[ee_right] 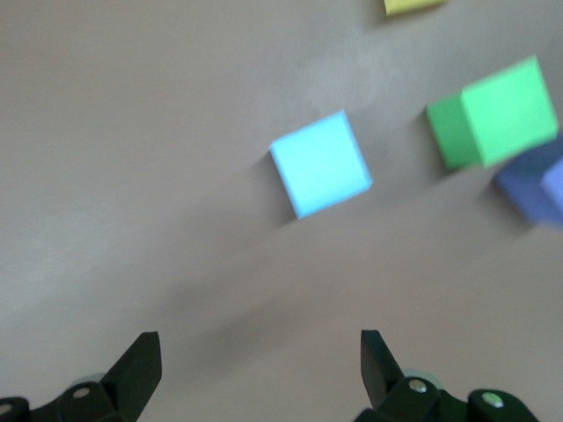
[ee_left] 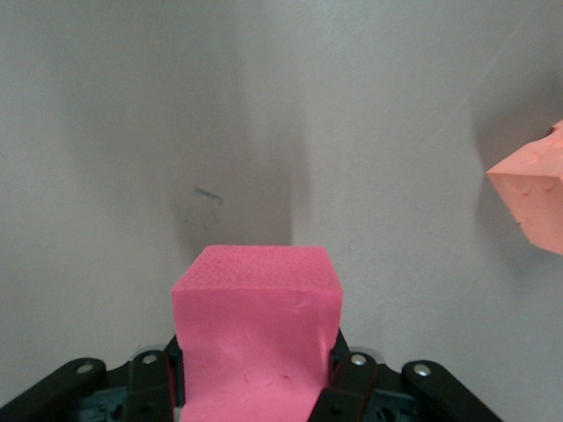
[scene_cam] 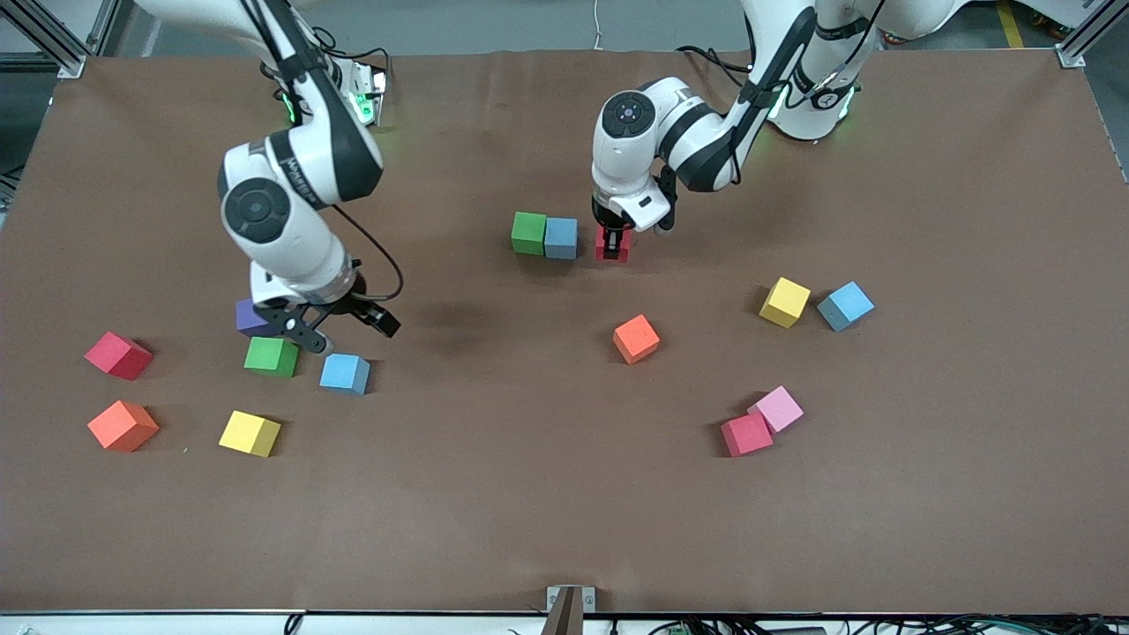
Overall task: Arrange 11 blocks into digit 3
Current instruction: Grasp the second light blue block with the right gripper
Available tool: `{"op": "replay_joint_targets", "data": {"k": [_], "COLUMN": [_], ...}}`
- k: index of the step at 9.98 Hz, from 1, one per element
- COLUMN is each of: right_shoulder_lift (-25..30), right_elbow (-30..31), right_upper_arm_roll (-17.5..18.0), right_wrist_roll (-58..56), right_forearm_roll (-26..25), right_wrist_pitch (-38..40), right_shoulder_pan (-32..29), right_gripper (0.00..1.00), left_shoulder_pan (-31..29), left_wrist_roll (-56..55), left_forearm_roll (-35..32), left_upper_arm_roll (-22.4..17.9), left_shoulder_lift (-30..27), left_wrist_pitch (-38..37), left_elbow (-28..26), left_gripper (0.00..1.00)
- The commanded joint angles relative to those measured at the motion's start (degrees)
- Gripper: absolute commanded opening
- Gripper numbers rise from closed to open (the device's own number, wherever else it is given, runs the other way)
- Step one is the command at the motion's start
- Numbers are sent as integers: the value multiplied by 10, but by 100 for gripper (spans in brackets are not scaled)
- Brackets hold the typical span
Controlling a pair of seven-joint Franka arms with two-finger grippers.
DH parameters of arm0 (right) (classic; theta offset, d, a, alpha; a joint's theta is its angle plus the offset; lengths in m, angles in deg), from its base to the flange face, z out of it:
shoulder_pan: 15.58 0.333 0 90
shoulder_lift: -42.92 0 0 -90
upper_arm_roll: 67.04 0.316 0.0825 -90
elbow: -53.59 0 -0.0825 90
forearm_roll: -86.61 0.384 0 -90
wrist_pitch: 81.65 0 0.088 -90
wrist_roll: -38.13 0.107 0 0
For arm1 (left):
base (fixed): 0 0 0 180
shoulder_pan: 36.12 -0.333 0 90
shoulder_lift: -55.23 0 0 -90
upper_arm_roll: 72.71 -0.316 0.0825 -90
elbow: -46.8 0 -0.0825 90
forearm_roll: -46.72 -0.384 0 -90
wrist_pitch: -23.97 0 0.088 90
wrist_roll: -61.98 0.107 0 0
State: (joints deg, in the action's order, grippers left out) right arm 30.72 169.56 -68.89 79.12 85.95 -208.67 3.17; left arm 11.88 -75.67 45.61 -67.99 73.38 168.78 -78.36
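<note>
**Colleague:** What does the whole scene look like from your station?

**Me:** I see a wide brown bench (scene_cam: 564, 511) with two white arms reaching in from the top edge of the front view. Coloured foam cubes lie scattered across it.

**Colleague:** And the pincers?

**Me:** The left pincer (scene_cam: 612, 240) is clenched on a red block (scene_cam: 612, 248), raised a little above the bench. In the left wrist view its fingers (ee_left: 352, 387) press both sides of that cube, which looks pink there. The right pincer (scene_cam: 346, 328) hangs released, jaws spread wide with nothing between them, over the cluster at the right arm's end of the bench.

**Colleague:** Where is the digit so far?

**Me:** I see only a start, mid-bench: a green block (scene_cam: 528, 233) touching a grey-blue block (scene_cam: 561, 238), with the held red one raised just beside the grey-blue, a thin gap showing between them.

**Colleague:** The loose cubes?

**Me:** At the right arm's end lie a purple block (scene_cam: 250, 318), partly hidden under the wrist, a second green block (scene_cam: 271, 356), a light blue block (scene_cam: 345, 373), a crimson block (scene_cam: 117, 355), an orange block (scene_cam: 123, 425) and a yellow block (scene_cam: 250, 433). Toward the left arm's end are another orange block (scene_cam: 636, 339), another yellow block (scene_cam: 784, 302) near a sky-blue block (scene_cam: 845, 305), and a pink block (scene_cam: 777, 408) touching a rose-red block (scene_cam: 746, 434).
</note>
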Motion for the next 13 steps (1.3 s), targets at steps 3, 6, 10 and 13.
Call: {"op": "replay_joint_targets", "data": {"k": [3,6,10,13], "right_shoulder_lift": [-25,-65,-104,-120], "right_elbow": [80,81,74,57], "right_upper_arm_roll": [7,9,9,9], "right_wrist_roll": [-306,-315,-308,-307], "right_forearm_roll": [-8,-6,2,6], "right_wrist_pitch": [-150,-180,-220,-227], "right_shoulder_pan": [-70,-64,-64,-66], "right_gripper": [100,100,100,100], "left_shoulder_pan": [23,28,42,51], "left_wrist_roll": [-35,-48,-64,-68], "left_forearm_roll": [0,-1,-1,-3], "left_upper_arm_roll": [-2,-2,-4,-6], "left_shoulder_lift": [20,36,57,66], "left_wrist_pitch": [32,45,46,52], "left_elbow": [-2,2,18,24], "left_gripper": [16,16,16,16]}}
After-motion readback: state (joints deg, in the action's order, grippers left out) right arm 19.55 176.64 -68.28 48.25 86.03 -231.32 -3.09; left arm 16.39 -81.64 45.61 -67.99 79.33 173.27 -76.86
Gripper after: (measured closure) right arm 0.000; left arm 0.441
